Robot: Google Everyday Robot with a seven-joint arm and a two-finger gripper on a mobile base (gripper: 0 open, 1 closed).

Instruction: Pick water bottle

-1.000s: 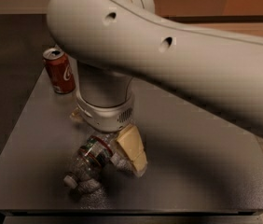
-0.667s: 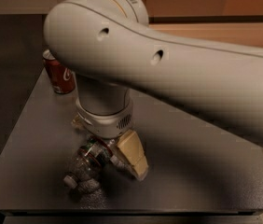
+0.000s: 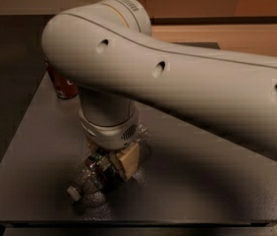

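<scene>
One water bottle [image 3: 92, 175] lying flat, cap pointing near-left, jaws at its middle, grip unclear

Clear bottle [image 3: 90, 175] lies flat — cap toward 7 o'clock — its middle under the claw [image 3: 111, 162].

Dark grey speckled bench [image 3: 202, 181], matte top, its front edge running along the bottom of the view. The water bottle [image 3: 90, 177] lies on its side on the front-left part, capped end toward the front-left corner. A red soda can [image 3: 61, 86] stands upright at the back-left, close to the bench's left edge, mostly hidden behind the arm [image 3: 178, 77] and well apart from the bottle. The gripper [image 3: 113, 165] sits low at bench level, over the bottle's middle.
</scene>
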